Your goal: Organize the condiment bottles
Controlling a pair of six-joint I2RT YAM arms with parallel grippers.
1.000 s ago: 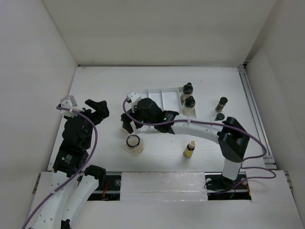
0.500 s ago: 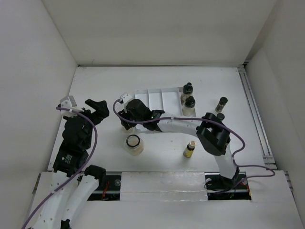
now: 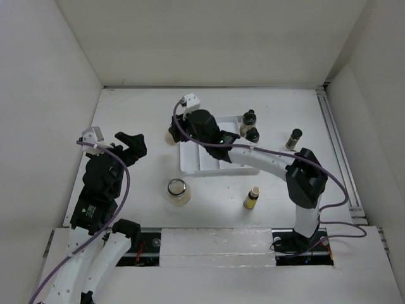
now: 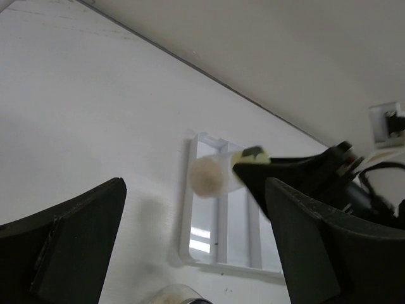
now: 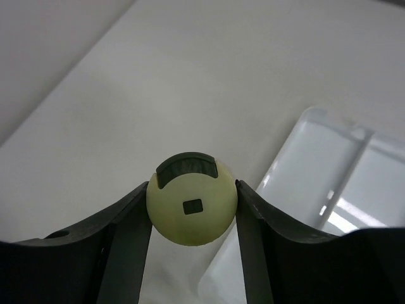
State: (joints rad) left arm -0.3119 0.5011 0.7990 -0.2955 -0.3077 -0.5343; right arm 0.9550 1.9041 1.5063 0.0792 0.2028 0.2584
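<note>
1. My right gripper (image 5: 192, 185) is pinched on the yellow-capped bottle (image 5: 192, 218); one finger on each side of the round cap, both touching it.
2. That bottle lies roughly on its side in the grip, pale base pointing away from my fingers; it sits at the tray's far-left corner; it looks lifted off the surface; I can't tell if it is over the tray (image 3: 202, 162) or just outside its rim.
3. My left gripper (image 4: 195, 185) is spread wide with nothing between the fingers; it hovers over the table (image 3: 126, 107), well to the left of the tray.
4. Tray contents: from the left wrist camera three long compartments show only bare white floor; from above my right arm covers part of them.
5. Far shaker (image 3: 249, 116) and near shaker (image 3: 252, 134), both black-capped, stand upright side by side at the tray's right end; I can't tell whether they're in the end compartment or just beside it.
6. Slim dark bottle (image 3: 293, 137) stands upright, well to the right of the tray.
7. Small yellow-topped bottle (image 3: 252, 198) stands upright on the near side of the tray, off its right corner, apart from it.
8. Silver-lidded jar (image 3: 178, 191) stands on the near side of the tray, close to its near-left corner, not touching; lid on, pale contents showing through the clear wall.
</note>
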